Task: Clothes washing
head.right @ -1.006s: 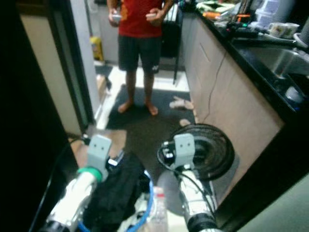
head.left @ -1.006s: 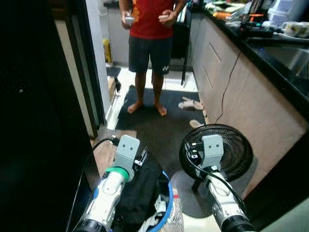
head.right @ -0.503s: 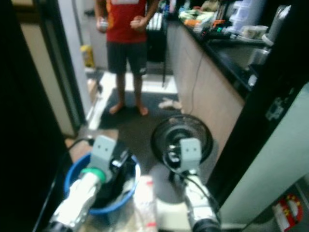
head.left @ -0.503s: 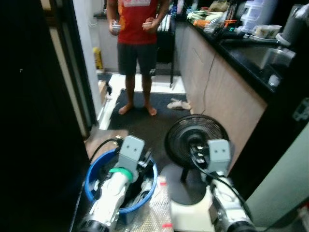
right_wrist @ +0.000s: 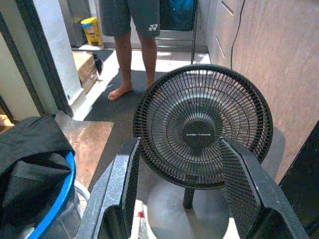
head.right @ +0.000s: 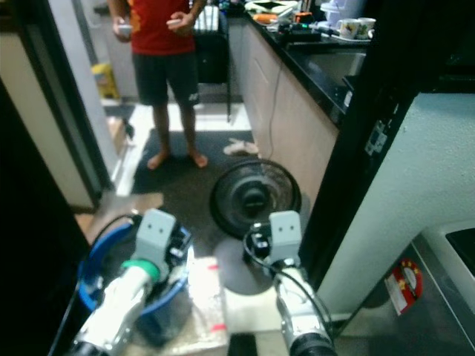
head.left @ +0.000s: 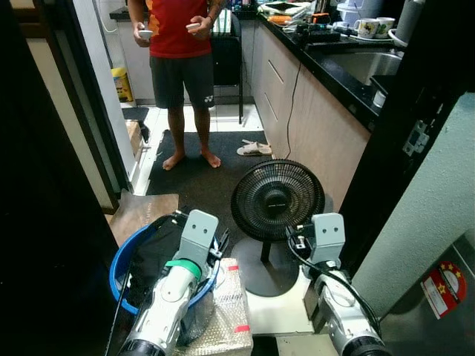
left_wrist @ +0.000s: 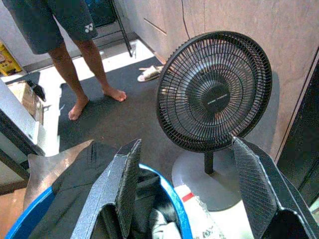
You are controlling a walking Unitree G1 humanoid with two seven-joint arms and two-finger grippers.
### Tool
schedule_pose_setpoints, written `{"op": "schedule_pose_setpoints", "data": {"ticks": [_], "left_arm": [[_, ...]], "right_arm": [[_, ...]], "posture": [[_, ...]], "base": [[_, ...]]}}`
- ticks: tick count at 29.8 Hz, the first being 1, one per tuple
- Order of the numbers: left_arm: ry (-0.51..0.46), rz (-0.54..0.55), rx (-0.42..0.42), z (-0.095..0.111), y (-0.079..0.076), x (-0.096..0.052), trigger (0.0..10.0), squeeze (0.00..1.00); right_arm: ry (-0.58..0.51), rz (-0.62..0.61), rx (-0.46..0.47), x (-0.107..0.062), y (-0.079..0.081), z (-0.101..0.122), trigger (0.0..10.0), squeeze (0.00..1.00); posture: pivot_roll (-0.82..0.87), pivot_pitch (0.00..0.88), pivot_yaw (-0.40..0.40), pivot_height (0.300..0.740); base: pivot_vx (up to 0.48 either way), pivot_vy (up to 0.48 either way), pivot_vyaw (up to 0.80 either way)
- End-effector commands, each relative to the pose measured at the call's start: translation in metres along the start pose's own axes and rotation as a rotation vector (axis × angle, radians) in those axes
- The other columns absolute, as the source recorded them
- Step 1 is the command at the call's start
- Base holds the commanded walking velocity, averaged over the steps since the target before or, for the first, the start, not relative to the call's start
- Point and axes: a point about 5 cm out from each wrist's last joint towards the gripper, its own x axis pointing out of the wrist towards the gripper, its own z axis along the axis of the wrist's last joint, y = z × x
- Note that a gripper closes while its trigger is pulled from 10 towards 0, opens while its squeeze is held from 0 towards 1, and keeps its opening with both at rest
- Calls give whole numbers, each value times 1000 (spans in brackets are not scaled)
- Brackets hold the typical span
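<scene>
A blue basin [head.left: 117, 273] stands on the floor at my lower left, heaped with dark clothes [head.left: 158, 248] and a bit of white cloth. My left arm reaches out above the basin's right rim. In the left wrist view my left gripper [left_wrist: 185, 144] is open and holds nothing, with the clothes [left_wrist: 75, 209] and the basin rim [left_wrist: 175, 211] below its fingers. My right gripper [right_wrist: 178, 143] is open too and empty, facing the fan, with the basin [right_wrist: 64, 186] off to one side.
A black floor fan [head.left: 276, 200] stands just ahead on a round base. A bubble-wrapped package [head.left: 226, 311] lies beside the basin. A person [head.left: 178, 67] stands barefoot on the dark mat. A kitchen counter [head.left: 326, 63] runs along the right, and a dark door frame [head.left: 82, 133] stands at the left.
The whole view has drawn back: fan, person and counter look farther away, and a pale wall has come in at the right. Both arms have moved along with the view.
</scene>
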Motion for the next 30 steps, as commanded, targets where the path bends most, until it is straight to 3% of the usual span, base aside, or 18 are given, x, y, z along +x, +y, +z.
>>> {"op": "schedule_pose_setpoints", "data": {"ticks": [1, 17, 30], "left_arm": [[18, 9, 7, -4, 1, -2, 10000, 0], [55, 31, 31, -13, 7, -5, 10000, 0], [58, 28, 30, -13, 5, -4, 10000, 0]], "right_arm": [[21, 4, 2, -2, 1, -4, 10000, 0], [48, 20, -12, -5, 3, -11, 10000, 0], [55, 22, -15, -5, 3, -11, 10000, 0]], "posture": [[3, 21, 21, 740], [4, 22, 22, 740], [4, 22, 20, 740]], "base": [[0, 0, 0], [0, 0, 0], [0, 0, 783]]}}
